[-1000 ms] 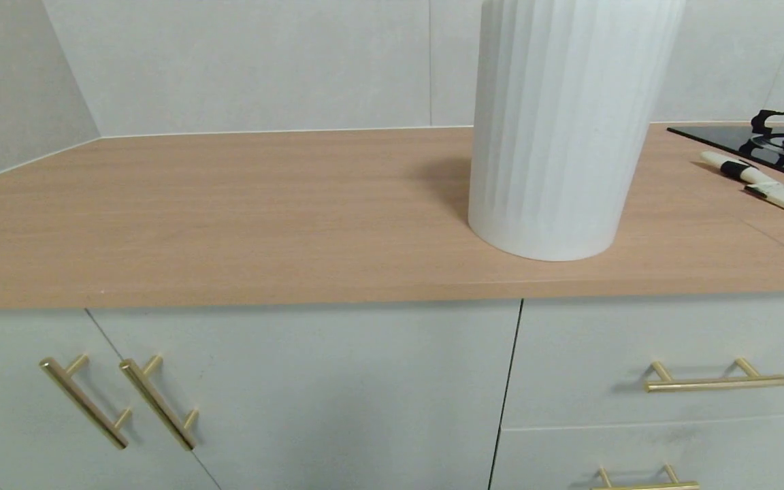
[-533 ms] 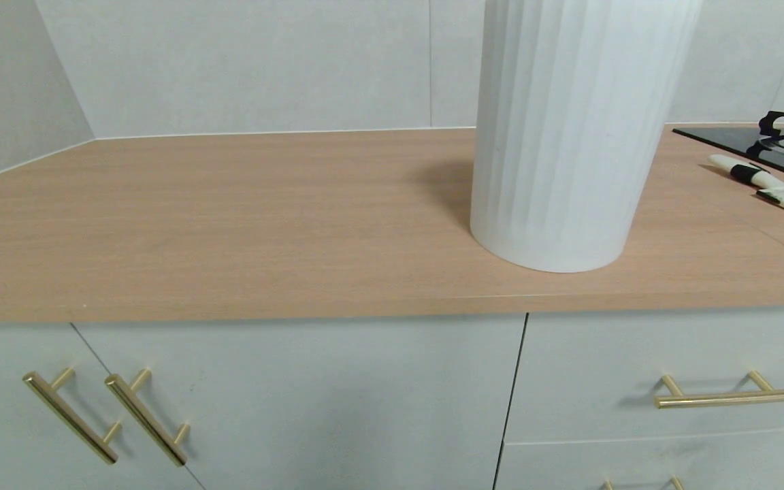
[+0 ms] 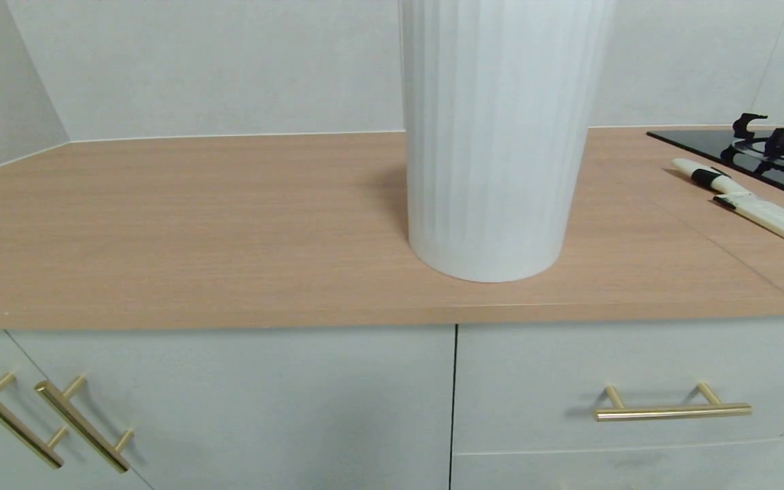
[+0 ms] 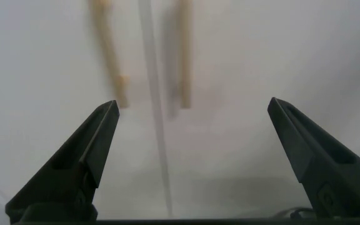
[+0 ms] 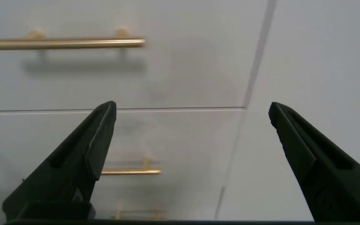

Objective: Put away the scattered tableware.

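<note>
From the head, a tall white ribbed container [image 3: 494,136] stands on the wooden table [image 3: 194,224]. A knife [image 3: 753,204] lies well to its right, beside the black stove [image 3: 705,143]. The left gripper [image 4: 192,105] faces cupboard doors [image 4: 242,75], fingers spread, empty. The right gripper [image 5: 191,107] faces drawers [image 5: 186,69], fingers likewise spread, empty.

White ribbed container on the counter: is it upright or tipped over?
Upright: the container stands with its base flat on the counter.

Knife [image 3: 753,204] lies right of container [image 3: 494,136] on counter [image 3: 194,224].
</note>
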Robot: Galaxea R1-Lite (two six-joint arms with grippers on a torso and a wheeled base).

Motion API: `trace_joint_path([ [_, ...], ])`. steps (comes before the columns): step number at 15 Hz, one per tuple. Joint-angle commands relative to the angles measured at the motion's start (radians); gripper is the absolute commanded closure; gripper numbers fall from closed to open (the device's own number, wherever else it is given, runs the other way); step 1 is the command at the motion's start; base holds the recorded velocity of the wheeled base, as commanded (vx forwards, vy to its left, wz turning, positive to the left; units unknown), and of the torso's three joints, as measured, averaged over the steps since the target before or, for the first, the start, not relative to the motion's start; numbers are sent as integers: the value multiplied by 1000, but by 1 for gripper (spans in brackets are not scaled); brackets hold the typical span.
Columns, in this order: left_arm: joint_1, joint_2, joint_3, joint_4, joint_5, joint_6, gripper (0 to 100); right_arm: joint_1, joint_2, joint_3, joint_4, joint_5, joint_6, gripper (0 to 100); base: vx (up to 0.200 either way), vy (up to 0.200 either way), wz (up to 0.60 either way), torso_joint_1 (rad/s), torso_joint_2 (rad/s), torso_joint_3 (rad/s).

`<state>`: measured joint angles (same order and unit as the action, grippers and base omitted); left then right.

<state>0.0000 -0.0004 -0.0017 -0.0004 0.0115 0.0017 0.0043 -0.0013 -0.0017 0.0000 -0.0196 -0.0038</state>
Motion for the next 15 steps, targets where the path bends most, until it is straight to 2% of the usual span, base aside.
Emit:
trace_joint_path([
  [1, 0, 0, 0, 0, 1, 0, 0, 0, 1, 0, 0, 0, -1, 0, 0, 0, 0, 0, 0, 0],
  [15, 0, 0, 0, 0, 1, -3, 0, 0, 1, 2, 0, 1, 1, 0, 0, 0, 0, 0, -17, -16],
])
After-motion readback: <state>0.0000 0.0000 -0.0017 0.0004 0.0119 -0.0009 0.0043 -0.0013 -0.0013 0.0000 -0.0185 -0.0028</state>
